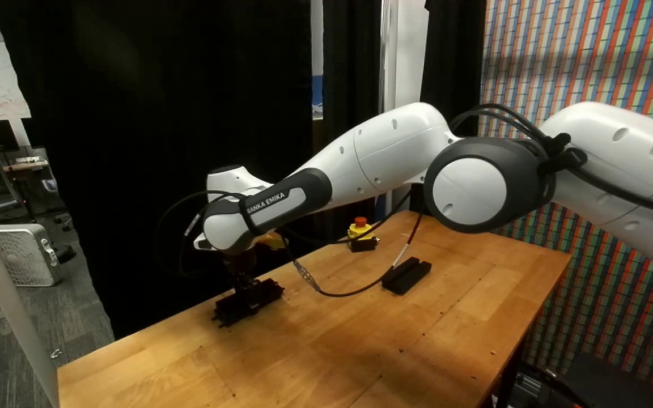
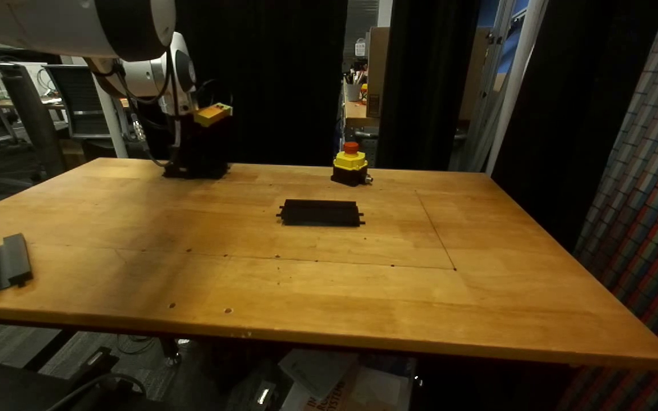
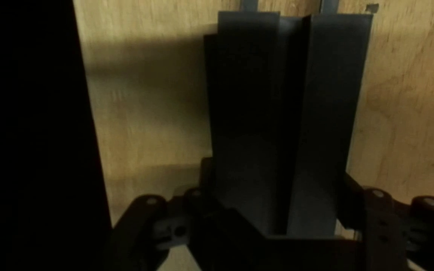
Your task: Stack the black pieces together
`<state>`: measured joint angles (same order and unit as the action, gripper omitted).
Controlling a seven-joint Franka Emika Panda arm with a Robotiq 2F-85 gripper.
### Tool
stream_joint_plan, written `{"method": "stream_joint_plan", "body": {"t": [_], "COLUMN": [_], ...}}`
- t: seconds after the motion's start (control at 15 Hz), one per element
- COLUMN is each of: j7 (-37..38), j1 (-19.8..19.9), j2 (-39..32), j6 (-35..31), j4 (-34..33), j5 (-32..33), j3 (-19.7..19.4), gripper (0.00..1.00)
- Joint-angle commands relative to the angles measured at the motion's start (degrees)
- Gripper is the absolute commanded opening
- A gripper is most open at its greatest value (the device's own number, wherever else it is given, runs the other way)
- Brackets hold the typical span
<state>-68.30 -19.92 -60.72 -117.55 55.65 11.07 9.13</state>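
By the edge of the worktop (image 2: 363, 302) that runs along the black curtain (image 2: 260, 97), a grooved black piece (image 3: 266, 124) sits in the gripper (image 3: 275, 188) — jaws clenched on it across its width, its long axis about parallel to that edge. Whether it rests on the worktop or hangs just clear, I cannot tell. The middle piece (image 2: 321, 213) lies inward from the jaws, on the side where the emergency stop (image 2: 350, 162) stands, its length running nearly the same way; the third piece (image 2: 0, 267), by the near edge in an exterior view, lies more crosswise. Probably the middle piece is the base — reaching it would need travel, hardly any twist.
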Motion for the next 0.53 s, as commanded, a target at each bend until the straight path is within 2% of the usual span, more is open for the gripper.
{"method": "stream_joint_plan", "body": {"t": [0.0, 0.47], "j7": [1.3, 1.3], "j1": [-0.8, 1.7], "j2": [-1.1, 5.4], "j6": [1.8, 4.6], "j4": [-3.1, 1.7], "j5": [0.7, 0.5], "j3": [-1.1, -3.8], "gripper": [0.46, 0.46]}}
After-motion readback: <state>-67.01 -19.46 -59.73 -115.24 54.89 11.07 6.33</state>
